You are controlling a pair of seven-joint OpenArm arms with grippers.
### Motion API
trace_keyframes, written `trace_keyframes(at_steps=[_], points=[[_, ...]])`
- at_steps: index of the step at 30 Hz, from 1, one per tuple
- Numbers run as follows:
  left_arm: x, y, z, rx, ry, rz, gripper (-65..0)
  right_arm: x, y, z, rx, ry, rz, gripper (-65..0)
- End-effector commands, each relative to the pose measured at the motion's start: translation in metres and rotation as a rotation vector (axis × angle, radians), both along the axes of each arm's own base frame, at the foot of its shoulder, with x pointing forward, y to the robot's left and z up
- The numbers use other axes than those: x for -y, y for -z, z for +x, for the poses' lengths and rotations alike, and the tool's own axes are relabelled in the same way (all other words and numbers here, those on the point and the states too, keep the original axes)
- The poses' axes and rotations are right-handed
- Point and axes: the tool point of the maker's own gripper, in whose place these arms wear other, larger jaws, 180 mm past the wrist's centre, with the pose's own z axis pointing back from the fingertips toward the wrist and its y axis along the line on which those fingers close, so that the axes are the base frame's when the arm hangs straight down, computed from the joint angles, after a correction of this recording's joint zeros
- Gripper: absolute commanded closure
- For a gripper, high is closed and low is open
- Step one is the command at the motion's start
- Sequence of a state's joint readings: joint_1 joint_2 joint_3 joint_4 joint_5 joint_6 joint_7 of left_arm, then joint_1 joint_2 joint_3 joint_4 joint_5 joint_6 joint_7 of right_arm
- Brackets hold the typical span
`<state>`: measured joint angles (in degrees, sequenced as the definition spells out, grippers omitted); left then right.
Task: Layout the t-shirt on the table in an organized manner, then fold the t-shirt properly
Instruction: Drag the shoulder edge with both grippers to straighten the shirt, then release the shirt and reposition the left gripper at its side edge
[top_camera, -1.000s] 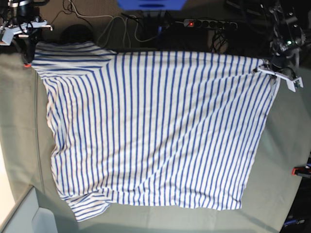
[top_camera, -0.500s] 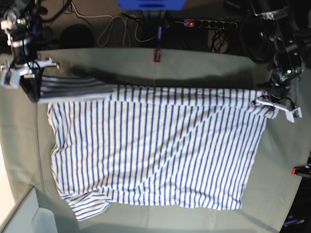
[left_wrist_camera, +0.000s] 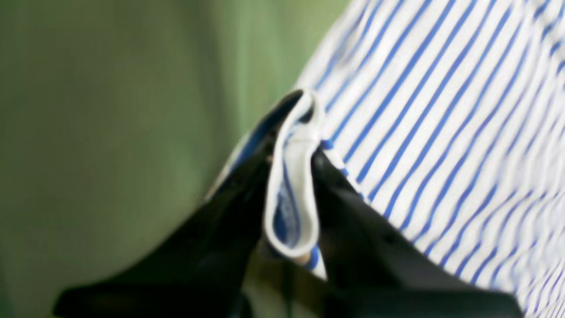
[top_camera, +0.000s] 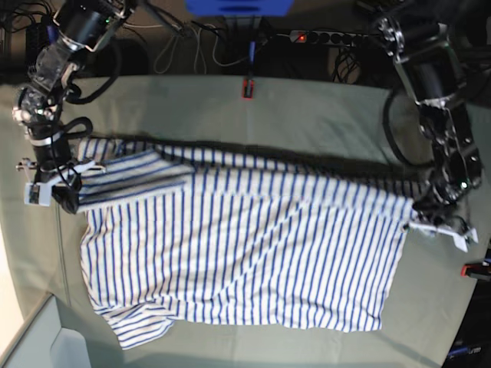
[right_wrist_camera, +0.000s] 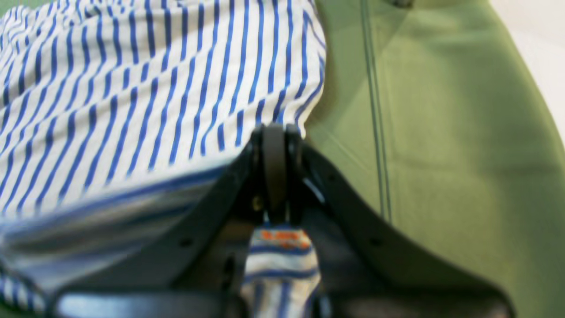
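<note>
step: fold far edge of shirt (top_camera: 245,245) toward near hem
left gripper (left_wrist_camera: 293,176): clamped on shirt corner
right gripper (right_wrist_camera: 274,176): clamped on shirt corner
tip: keep both level, edge taut, lay on table (top_camera: 322,100)

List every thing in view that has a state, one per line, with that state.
t-shirt: far edge lifted and doubled toward the camera, near part flat on the table
left gripper: shut on the t-shirt's hem corner
right gripper: shut on the t-shirt's edge
table: bare along its far strip
power strip: red switch lit
</note>
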<state>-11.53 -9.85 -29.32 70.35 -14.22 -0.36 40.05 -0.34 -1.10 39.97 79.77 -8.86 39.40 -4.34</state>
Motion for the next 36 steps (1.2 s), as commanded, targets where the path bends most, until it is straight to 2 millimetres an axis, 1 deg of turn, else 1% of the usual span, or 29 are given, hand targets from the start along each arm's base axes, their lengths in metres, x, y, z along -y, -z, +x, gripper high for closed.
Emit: trace_keyframes(at_steps=[1, 4, 6, 7, 9, 11, 14, 16, 18, 19, 20, 23, 24, 25, 27, 29, 30, 32, 33, 34, 36], points=[[-0.012, -0.019, 0.011, 0.044, -0.007, 0.034, -0.1, 0.008, -0.020, 0.012, 0.070, -0.006, -0.016, 0.0], [-0.017, -0.027, 0.016, 0.059, -0.007, 0.044, -0.1, 0.008, -0.015, 0.020, 0.065, -0.005, 0.008, 0.0], [-0.014, -0.024, 0.016, 0.054, -0.006, 0.039, -0.4, 0.014, -0.012, 0.023, 0.054, -0.004, 0.008, 0.0], [-0.013, -0.023, 0.019, 0.053, -0.006, 0.031, -0.5, 0.014, -0.008, 0.024, 0.046, -0.007, 0.018, 0.0], [-0.007, -0.013, 0.023, 0.025, 0.007, 0.015, -0.5, 0.012, -0.004, 0.030, 0.044, -0.007, 0.038, 0.0], [-0.001, 0.004, 0.023, -0.027, 0.024, -0.003, -0.5, 0.014, -0.002, 0.035, 0.040, -0.004, 0.050, 0.0], [0.010, 0.023, 0.025, -0.084, 0.046, -0.033, -0.5, 0.016, 0.002, 0.043, 0.033, -0.008, 0.066, 0.0], [0.013, 0.031, 0.026, -0.108, 0.048, -0.046, -0.6, 0.018, 0.008, 0.047, 0.007, -0.015, 0.055, -0.2], [0.019, 0.031, 0.032, -0.117, 0.065, -0.050, -2.4, 0.019, 0.018, 0.050, -0.043, -0.028, 0.028, -6.0], [0.020, 0.031, 0.033, -0.116, 0.072, -0.048, -4.9, 0.018, 0.020, 0.052, -0.056, -0.035, 0.016, -9.8], [0.022, 0.029, 0.034, -0.115, 0.080, -0.042, -8.8, 0.019, 0.020, 0.052, -0.062, -0.037, 0.004, -13.5], [0.022, 0.027, 0.036, -0.106, 0.079, -0.045, -24.4, 0.023, 0.011, 0.052, -0.040, -0.030, -0.018, -24.2], [0.022, 0.025, 0.036, -0.104, 0.079, -0.045, -30.8, 0.029, 0.009, 0.046, -0.039, -0.014, -0.030, -26.5], [0.021, 0.023, 0.035, -0.097, 0.080, -0.041, -36.2, 0.034, 0.003, 0.043, -0.022, 0.004, -0.040, -28.5], [0.020, 0.021, 0.028, -0.088, 0.084, -0.023, -45.6, 0.037, -0.008, 0.039, 0.009, 0.034, -0.048, -30.6], [0.019, 0.020, 0.017, -0.081, 0.090, -0.001, -52.0, 0.042, -0.014, 0.029, 0.019, 0.060, -0.068, -30.9], [0.018, 0.017, 0.012, -0.069, 0.095, 0.016, -54.1, 0.042, -0.016, 0.023, 0.020, 0.064, -0.080, -30.9], [0.014, 0.015, -0.005, -0.061, 0.095, 0.044, -54.9, 0.040, -0.016, 0.011, 0.014, 0.069, -0.099, -30.9], [0.013, 0.016, -0.014, -0.058, 0.086, 0.049, -54.9, 0.037, -0.013, 0.003, 0.003, 0.068, -0.104, -30.9], [0.007, 0.014, -0.023, -0.052, 0.067, 0.055, -55.1, 0.035, -0.010, -0.006, -0.009, 0.066, -0.109, -30.9], [0.002, 0.021, -0.037, -0.067, 0.040, 0.046, -55.2, 0.026, -0.002, -0.019, -0.023, 0.067, -0.089, -30.9]])
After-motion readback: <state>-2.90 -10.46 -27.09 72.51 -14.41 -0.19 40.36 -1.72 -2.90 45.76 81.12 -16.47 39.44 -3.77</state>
